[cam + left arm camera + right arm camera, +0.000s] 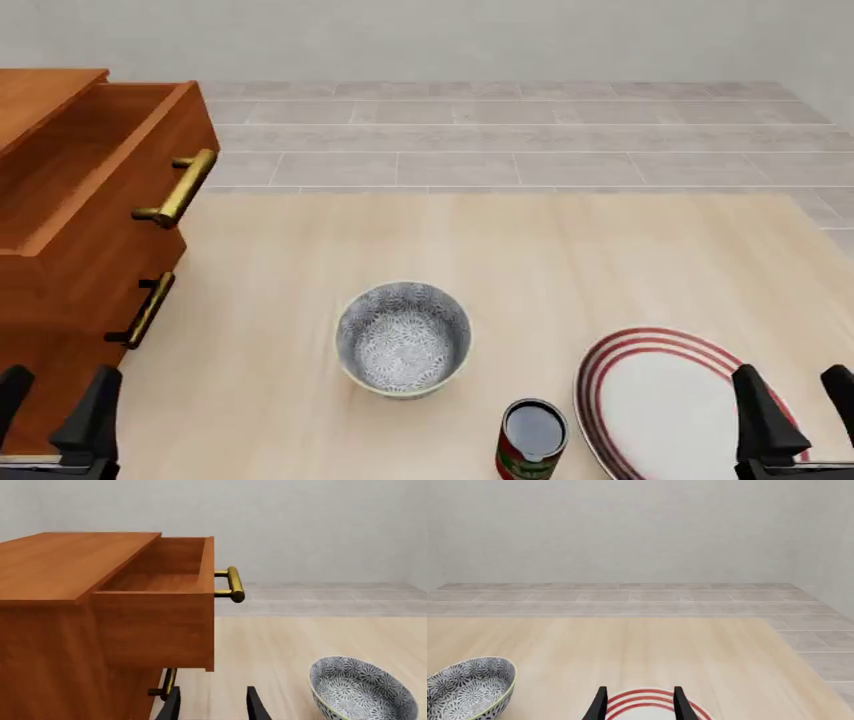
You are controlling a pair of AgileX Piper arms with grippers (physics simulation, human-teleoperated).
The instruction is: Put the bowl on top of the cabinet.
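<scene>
Nothing done yet: both claws sit nearest, left gripper (54,405) and right gripper (798,405), fingers parted and empty. Just beyond, the can (533,438) and plate (667,400); then the bowl (403,337) upright mid-table, untouched. Farthest left, the cabinet (80,240) with top drawer pulled out, its top mostly out of frame, seemingly bare. Grasp, lift, placement all remain

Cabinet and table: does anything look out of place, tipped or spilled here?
One thing: the cabinet's top drawer stands pulled out and looks empty, while the lower one is shut. The bowl, can and plate sit upright on the table, apart from each other. Nothing spilled. Both grippers, left and right, are open and hold nothing.
</scene>
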